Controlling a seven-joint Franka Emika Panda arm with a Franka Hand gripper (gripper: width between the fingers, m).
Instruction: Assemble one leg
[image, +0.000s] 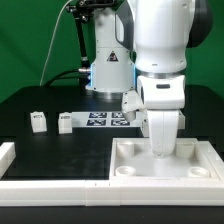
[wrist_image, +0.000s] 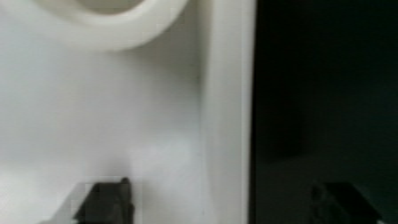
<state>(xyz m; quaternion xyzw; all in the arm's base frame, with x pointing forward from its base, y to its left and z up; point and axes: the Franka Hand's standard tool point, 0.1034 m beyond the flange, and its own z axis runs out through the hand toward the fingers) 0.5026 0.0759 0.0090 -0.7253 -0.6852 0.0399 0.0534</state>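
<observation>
Two small white legs with black-and-white tags stand on the black table at the exterior view's left, one further left than the other. My gripper is far from them, lowered onto the far rim of the big white tray. In the wrist view my gripper is open, and its dark fingers straddle the tray's raised edge. One finger is over the white tray floor, the other over the black table. A round corner socket shows on the tray. No leg is in the jaws.
The marker board lies between the legs and the arm. Another white piece sits beside it, partly behind the arm. A white barrier runs along the table's front and left. The robot base stands behind.
</observation>
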